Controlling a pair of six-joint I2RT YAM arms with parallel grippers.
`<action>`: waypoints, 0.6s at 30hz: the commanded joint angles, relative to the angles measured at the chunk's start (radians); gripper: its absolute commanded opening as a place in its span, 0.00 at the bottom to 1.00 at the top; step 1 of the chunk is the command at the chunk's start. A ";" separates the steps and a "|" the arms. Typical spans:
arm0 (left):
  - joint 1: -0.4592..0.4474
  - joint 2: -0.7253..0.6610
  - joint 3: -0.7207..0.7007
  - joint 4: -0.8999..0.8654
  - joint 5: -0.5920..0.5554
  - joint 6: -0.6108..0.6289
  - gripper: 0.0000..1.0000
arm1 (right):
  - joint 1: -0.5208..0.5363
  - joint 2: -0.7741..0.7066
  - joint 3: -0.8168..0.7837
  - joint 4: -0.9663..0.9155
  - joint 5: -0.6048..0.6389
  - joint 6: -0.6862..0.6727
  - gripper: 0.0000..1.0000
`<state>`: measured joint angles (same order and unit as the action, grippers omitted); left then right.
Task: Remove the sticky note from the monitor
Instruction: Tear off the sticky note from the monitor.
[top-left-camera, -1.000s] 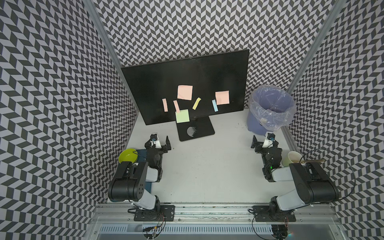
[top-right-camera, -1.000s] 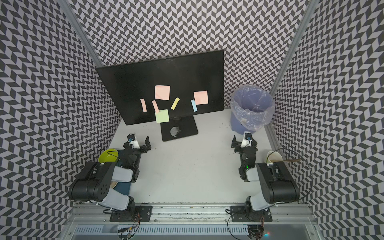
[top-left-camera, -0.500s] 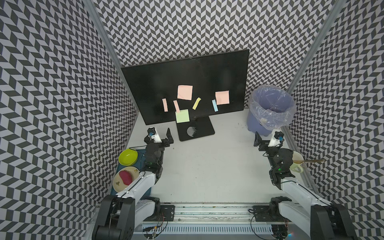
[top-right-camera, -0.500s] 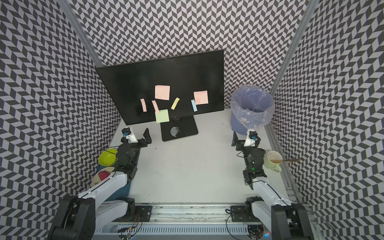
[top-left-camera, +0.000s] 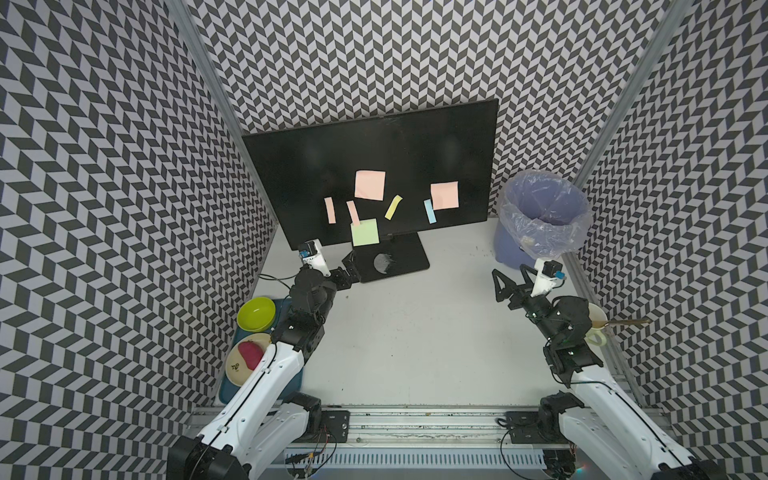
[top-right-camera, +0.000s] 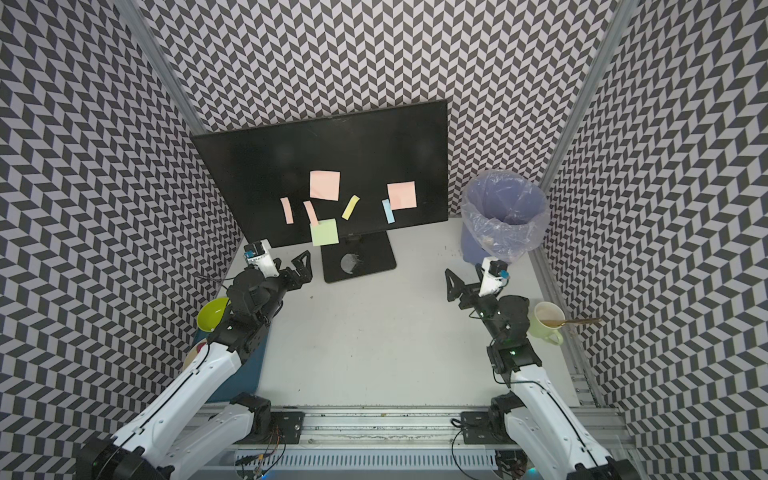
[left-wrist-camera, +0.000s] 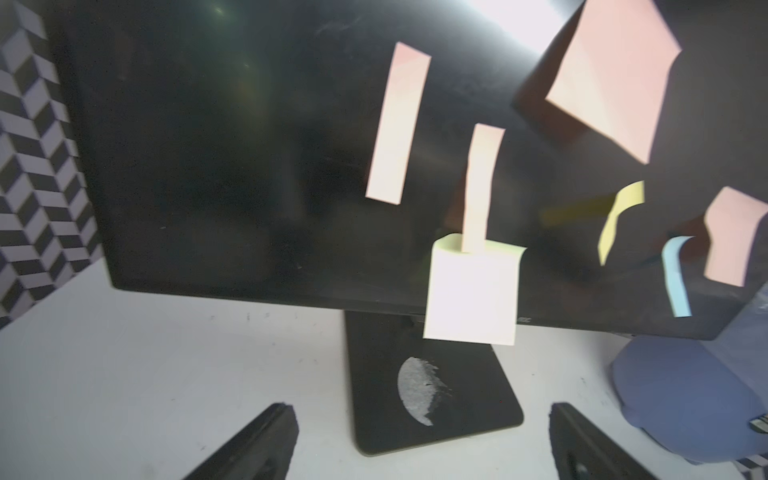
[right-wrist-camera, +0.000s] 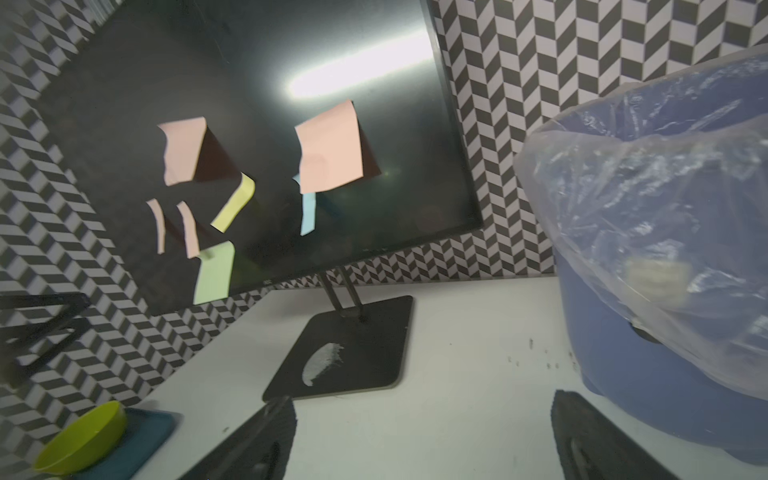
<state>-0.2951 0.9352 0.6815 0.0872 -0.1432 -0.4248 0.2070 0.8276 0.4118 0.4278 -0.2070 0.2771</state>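
Jaws wide and empty, left gripper (top-right-camera: 297, 268) and right gripper (top-left-camera: 512, 284) face sticky notes (top-left-camera: 370, 185) on the monitor (top-left-camera: 374, 149); a lined blue bin (top-left-camera: 510, 249) stands alongside.

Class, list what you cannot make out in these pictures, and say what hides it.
bin contents: right wrist view, the crinkled liner blurs them.
blue strip note: right wrist view, the pink square note covers one end.
plate: a top view, the left arm covers part.

Our white tabletop (top-left-camera: 415, 332) carries the black flat-screen monitor (top-left-camera: 374, 158), a bag-lined blue bin (top-left-camera: 508, 254), teal tray (top-right-camera: 249, 370) and pale mug (top-right-camera: 544, 330).
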 joint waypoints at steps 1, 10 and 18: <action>-0.009 0.035 0.085 -0.081 0.129 -0.054 1.00 | 0.038 0.083 0.111 -0.015 -0.017 0.110 0.99; -0.013 0.149 0.198 -0.023 0.371 -0.034 1.00 | 0.128 0.374 0.448 -0.095 -0.065 0.203 0.99; -0.013 0.216 0.276 -0.025 0.439 -0.032 1.00 | 0.137 0.570 0.638 -0.063 -0.082 0.308 0.95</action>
<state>-0.3016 1.1450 0.9058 0.0532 0.2405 -0.4652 0.3405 1.3548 0.9905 0.3210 -0.2745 0.5217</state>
